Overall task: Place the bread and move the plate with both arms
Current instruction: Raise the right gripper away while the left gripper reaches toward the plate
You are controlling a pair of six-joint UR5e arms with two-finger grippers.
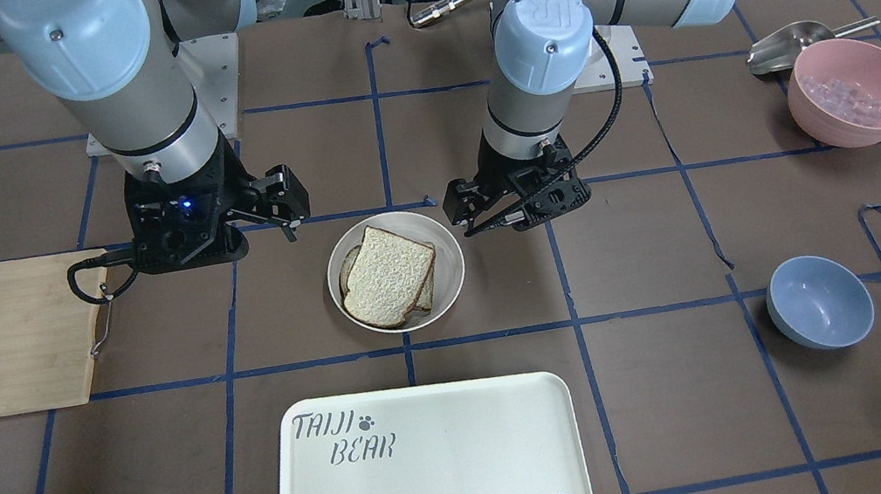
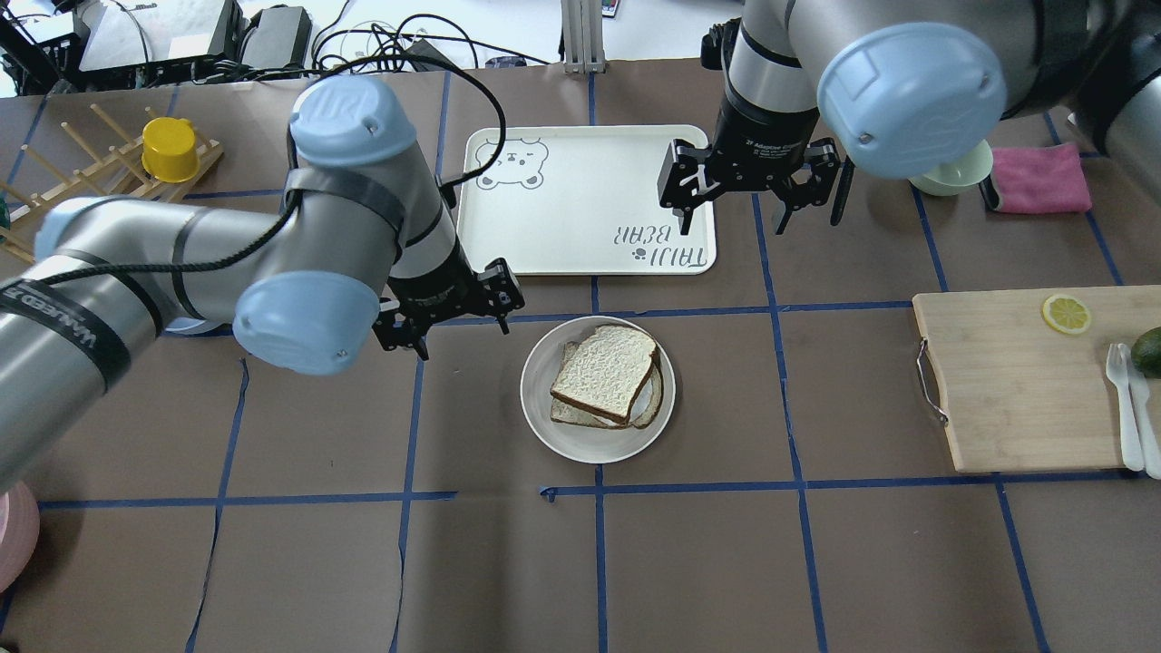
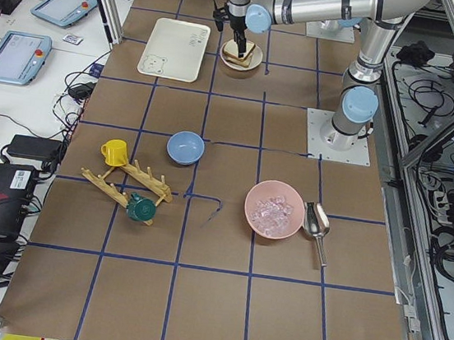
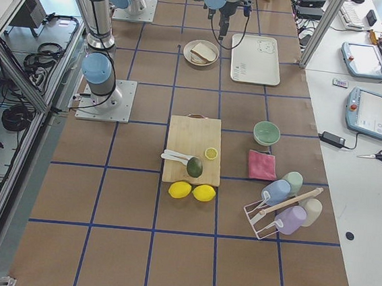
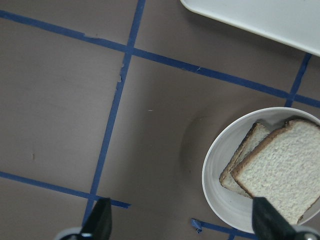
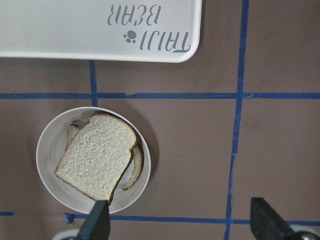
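Note:
The round cream plate (image 2: pixel 542 419) (image 1: pixel 450 267) sits mid-table and carries a plain bread slice (image 2: pixel 606 370) (image 1: pixel 387 274) lying on top of a second slice that peeks out beneath it. My left gripper (image 2: pixel 451 319) (image 1: pixel 490 216) hovers open beside the plate, just off its rim, holding nothing. In the left wrist view its gripper (image 5: pixel 182 222) is spread wide with the plate (image 5: pixel 214 175) to one side. My right gripper (image 2: pixel 762 204) (image 1: pixel 267 212) hangs open and empty, higher up, by the tray's corner. The right wrist view looks down past its gripper (image 6: pixel 180 222) on the bread (image 6: pixel 97 160).
The white "TAIJI BEAR" tray (image 2: pixel 580 199) lies just beyond the plate. A wooden cutting board (image 2: pixel 1016 390) with a lemon slice (image 2: pixel 1066 314) is on the right. A green bowl (image 2: pixel 952 174), a pink cloth (image 2: pixel 1039 179), a blue bowl (image 1: pixel 819 302) and a pink bowl (image 1: pixel 855 91) stand further out.

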